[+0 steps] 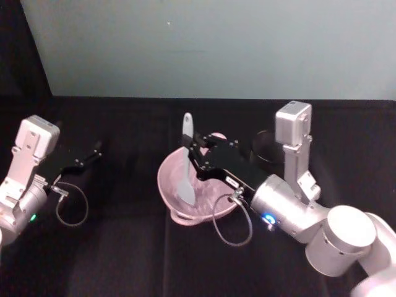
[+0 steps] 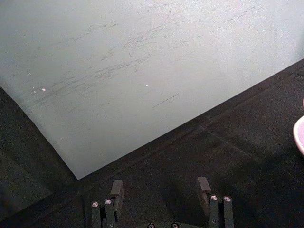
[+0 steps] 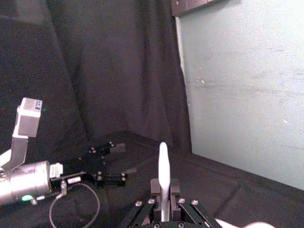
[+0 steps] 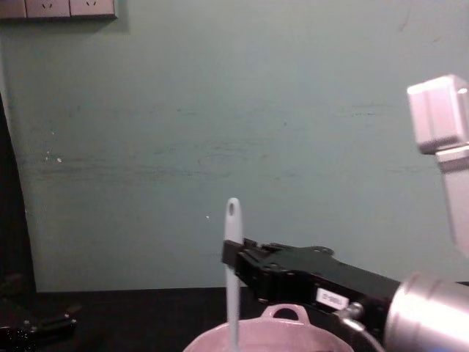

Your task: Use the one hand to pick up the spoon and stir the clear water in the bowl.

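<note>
The black table (image 1: pixel 124 260) lies under everything. The pale pink bowl (image 1: pixel 164 178) sits directly beneath the right gripper (image 1: pixel 193 146), its small loop handle just under the black jaws in the chest view (image 4: pixel 282 313). The right gripper reaches in over the bowl from the rim on its own wrist side and is clamped on the spoon (image 1: pixel 186 162) partway along the handle. The spoon stands nearly upright: the holed handle tip rises above the fingers and the oval scoop hangs below them, inside the bowl. Faint pale glints beside the scoop may be the clear water (image 1: pixel 209 189), though the surface is hard to make out. Well off to this hand's left, the left gripper (image 1: pixel 94 149) hovers low over the table, fingers (image 2: pixel 117 189) spread and empty.
</note>
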`<action>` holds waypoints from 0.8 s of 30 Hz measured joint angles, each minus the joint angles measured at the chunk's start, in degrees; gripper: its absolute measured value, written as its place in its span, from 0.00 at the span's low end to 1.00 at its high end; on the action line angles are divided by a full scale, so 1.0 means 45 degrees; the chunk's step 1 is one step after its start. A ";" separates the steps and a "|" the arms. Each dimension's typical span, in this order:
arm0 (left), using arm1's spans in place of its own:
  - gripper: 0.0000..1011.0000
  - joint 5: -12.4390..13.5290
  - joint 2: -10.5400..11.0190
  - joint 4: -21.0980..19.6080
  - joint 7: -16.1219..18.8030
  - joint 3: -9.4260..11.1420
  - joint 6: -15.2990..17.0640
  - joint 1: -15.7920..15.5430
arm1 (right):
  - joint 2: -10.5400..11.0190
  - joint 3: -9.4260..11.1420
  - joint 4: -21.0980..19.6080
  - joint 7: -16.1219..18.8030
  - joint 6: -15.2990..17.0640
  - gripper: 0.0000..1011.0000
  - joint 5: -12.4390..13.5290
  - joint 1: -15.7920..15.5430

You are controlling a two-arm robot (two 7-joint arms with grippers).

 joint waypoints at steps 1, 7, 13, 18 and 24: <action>1.00 -0.0001 0.0000 0.0000 0.0000 0.0000 0.0000 0.0001 | -0.0113 -0.0125 0.0222 0.0001 -0.0129 0.11 -0.0019 0.0176; 1.00 0.0000 0.0001 0.0000 0.0000 0.0001 0.0000 0.0001 | -0.0636 -0.0418 0.1419 -0.0224 -0.0761 0.11 -0.0361 0.1050; 1.00 0.0000 0.0000 0.0000 0.0000 0.0000 0.0000 0.0001 | -0.0872 -0.0319 0.2286 -0.0623 -0.1494 0.11 -0.0860 0.1594; 1.00 0.0000 0.0000 0.0000 0.0000 0.0000 0.0000 0.0001 | -0.0850 -0.0048 0.2655 -0.1047 -0.2057 0.11 -0.1474 0.1818; 1.00 0.0000 0.0000 0.0000 0.0000 0.0001 0.0000 0.0000 | -0.0489 0.0317 0.2303 -0.1202 -0.1978 0.11 -0.1828 0.1593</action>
